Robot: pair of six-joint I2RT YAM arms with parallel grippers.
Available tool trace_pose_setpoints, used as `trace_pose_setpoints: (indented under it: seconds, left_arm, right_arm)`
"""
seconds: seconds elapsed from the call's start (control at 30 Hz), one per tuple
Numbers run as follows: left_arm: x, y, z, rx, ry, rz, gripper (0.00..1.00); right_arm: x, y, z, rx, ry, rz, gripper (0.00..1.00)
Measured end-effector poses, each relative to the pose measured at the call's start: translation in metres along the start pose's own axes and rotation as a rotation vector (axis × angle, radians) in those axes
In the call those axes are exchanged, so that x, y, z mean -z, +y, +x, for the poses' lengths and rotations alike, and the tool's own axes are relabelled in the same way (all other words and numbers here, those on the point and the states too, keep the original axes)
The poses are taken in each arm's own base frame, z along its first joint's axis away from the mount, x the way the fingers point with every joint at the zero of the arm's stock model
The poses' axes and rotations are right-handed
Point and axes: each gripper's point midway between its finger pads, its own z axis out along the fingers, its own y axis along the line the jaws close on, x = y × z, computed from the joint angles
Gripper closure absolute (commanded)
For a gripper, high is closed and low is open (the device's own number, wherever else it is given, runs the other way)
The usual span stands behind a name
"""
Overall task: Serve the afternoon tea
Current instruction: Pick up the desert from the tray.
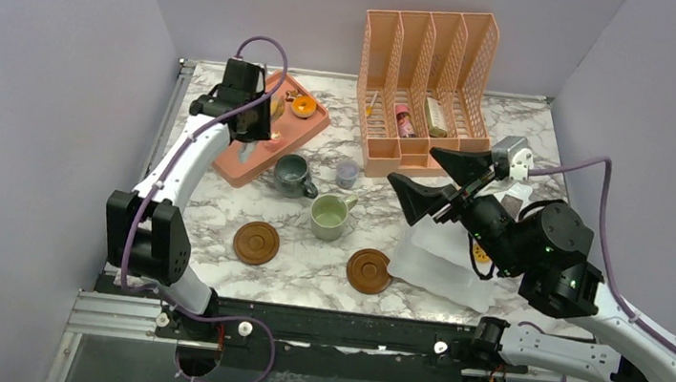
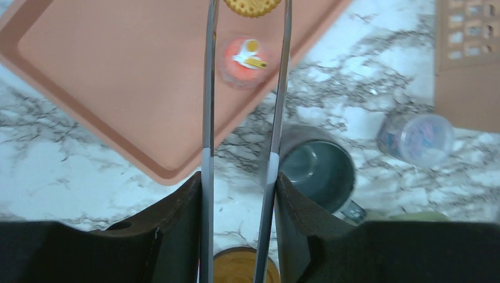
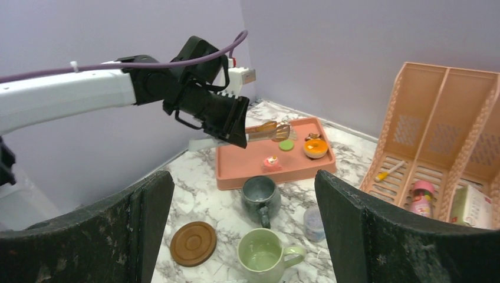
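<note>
- The pink tray (image 2: 118, 71) lay beneath and ahead of my left jaws. It carried the toy sweets, so I worked above it.
- My right gripper (image 1: 417, 166) hung released, jaws spread wide and grasping nothing. I judged it parked clear.
- My left gripper (image 2: 239, 183) was clenched on metal tongs (image 2: 207, 88), presumably because the sweets were too small for my pads.
- The grey-blue mug (image 2: 318, 168) stood just right of my left jaws, with the pale green mug (image 1: 329, 216) behind them.
- The left coaster (image 1: 256, 242) and right coaster (image 1: 369, 271) lay bare, well behind my left jaws and awaiting mugs.
- A yellow cookie (image 2: 252, 6) sat between the tong tips, apparently pinched.
</note>
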Motion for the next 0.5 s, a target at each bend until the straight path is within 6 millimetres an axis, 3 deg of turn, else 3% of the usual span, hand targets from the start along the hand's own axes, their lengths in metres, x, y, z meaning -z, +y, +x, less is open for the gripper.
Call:
trace_pose_setpoints:
  seconds: [0.37, 0.5]
  left_arm:
    - [0.043, -0.120, 0.028, -0.197, -0.013, 0.279, 0.63]
    - [0.071, -0.158, 0.041, -0.245, -0.015, 0.408, 0.63]
  right_arm:
    - [0.013, -0.020, -0.020, 0.037, -0.036, 0.079, 0.05]
    - [0.013, -0.022, -0.019, 0.041, -0.033, 0.092, 0.05]
